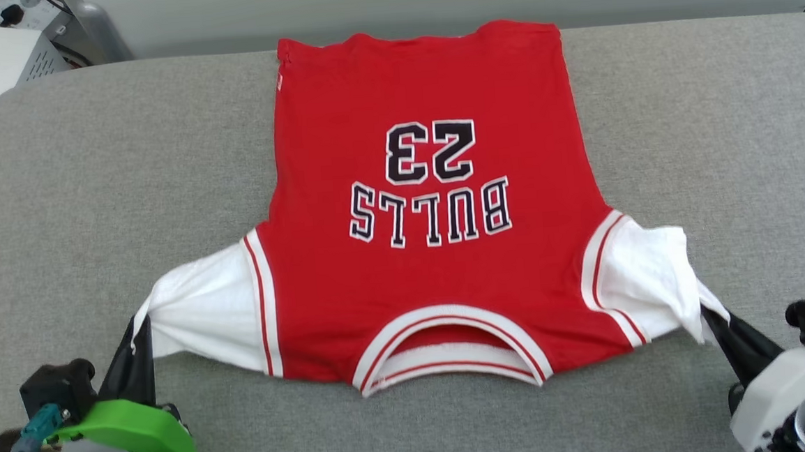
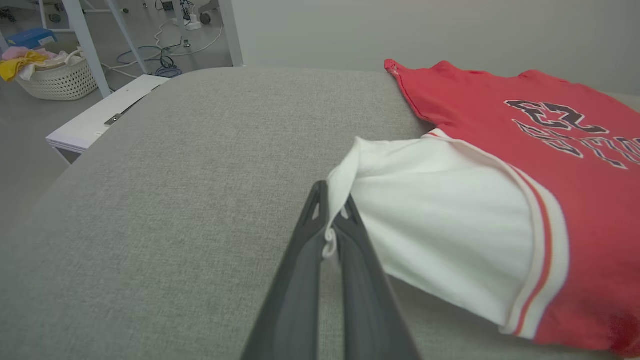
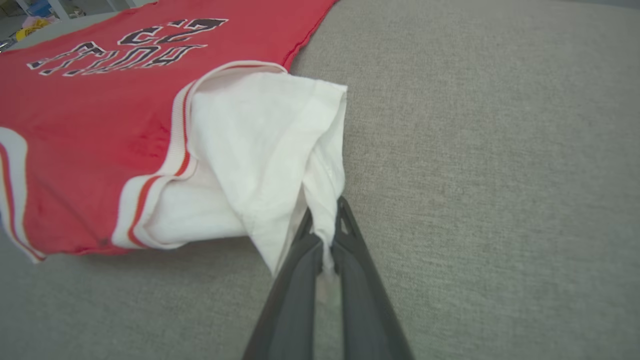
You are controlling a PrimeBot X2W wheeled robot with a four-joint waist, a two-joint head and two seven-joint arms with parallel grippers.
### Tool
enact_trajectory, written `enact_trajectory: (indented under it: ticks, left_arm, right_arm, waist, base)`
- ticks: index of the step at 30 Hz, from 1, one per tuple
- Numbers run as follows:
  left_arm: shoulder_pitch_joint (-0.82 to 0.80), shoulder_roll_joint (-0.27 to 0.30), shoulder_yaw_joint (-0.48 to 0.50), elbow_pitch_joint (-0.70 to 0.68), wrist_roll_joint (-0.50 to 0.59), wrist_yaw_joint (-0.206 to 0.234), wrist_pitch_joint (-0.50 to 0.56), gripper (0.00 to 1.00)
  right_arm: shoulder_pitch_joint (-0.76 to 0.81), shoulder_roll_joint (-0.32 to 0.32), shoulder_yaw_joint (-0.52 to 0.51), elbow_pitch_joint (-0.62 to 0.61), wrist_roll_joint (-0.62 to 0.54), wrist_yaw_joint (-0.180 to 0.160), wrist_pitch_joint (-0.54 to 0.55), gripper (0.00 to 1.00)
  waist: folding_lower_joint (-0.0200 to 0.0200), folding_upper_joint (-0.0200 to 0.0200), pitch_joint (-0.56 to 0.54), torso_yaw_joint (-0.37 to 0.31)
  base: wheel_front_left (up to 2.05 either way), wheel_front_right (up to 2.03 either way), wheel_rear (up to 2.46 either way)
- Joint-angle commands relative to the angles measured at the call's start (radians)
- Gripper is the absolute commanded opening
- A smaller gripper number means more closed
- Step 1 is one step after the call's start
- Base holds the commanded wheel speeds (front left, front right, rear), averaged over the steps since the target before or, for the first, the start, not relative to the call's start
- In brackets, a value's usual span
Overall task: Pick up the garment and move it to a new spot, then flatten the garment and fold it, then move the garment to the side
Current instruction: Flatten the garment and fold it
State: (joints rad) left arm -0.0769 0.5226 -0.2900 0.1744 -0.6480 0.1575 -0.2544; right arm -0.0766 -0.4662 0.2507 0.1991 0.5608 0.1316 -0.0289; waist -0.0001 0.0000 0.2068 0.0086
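Red soft-fabric garment with white sleeves (image 1: 432,252) is held spread over the grey padded surface (image 1: 91,168) between your left gripper (image 1: 137,336) and right gripper (image 1: 716,318), each pinching a sleeve tip. Flattening looks nearly done; you have folding and setting aside left.

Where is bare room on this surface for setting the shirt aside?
Bare grey surface lies left and right of the garment, past both sleeves. Crowded: the near corners, where left gripper and right gripper pinch sleeve tips.
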Motion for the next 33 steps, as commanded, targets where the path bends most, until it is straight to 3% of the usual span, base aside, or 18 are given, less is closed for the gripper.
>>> enact_trajectory:
  ticks: [1,13,19,22,23,28,33]
  left_arm:
    - [0.029,-0.001,0.005,0.0,-0.007,0.016,-0.001,0.0]
    - [0.174,-0.023,-0.007,0.036,-0.047,0.027,0.003,0.0]
    - [0.148,-0.034,-0.028,0.029,-0.032,0.021,0.002,0.0]
    - [0.123,-0.038,-0.046,0.025,-0.015,0.018,0.003,0.0]
    - [0.113,-0.041,-0.049,0.023,-0.009,0.019,0.003,0.0]
    - [0.086,-0.071,-0.057,-0.004,-0.011,0.011,0.0,0.0]
    - [0.057,-0.078,-0.069,-0.041,0.019,0.023,-0.001,0.0]
  right_arm:
    - [0.042,-0.002,-0.021,-0.014,0.01,-0.001,0.016,0.0]
    - [0.312,0.025,-0.139,-0.091,0.011,-0.001,0.124,0.0]
    - [0.319,0.055,-0.173,-0.115,-0.01,-0.001,0.144,0.0]
    - [0.292,0.057,-0.184,-0.14,-0.024,-0.001,0.152,0.53]
    - [0.279,0.056,-0.191,-0.152,-0.028,-0.001,0.152,1.0]
    - [0.215,0.029,-0.233,-0.236,-0.037,-0.001,0.143,1.0]
    - [0.053,-0.018,-0.32,-0.364,-0.042,-0.001,0.156,1.0]
  waist:
    - [0.0001,0.0,-0.023,0.004]
    - [0.0001,0.0,-0.039,0.005]
    - [0.0001,0.0,-0.029,0.008]
    - [0.0001,0.0,-0.024,0.007]
    - [0.0001,0.0,-0.022,0.007]
    - [0.0001,0.0,-0.009,0.015]
    - [0.0001,0.0,0.025,0.042]
  base:
    - [0.0,0.0,0.0]
    - [0.0,0.0,0.0]
    - [0.0,0.0,0.0]
    - [0.0,0.0,0.0]
    - [0.0,0.0,0.0]
    - [0.0,0.0,0.0]
    - [0.0,0.0,0.0]
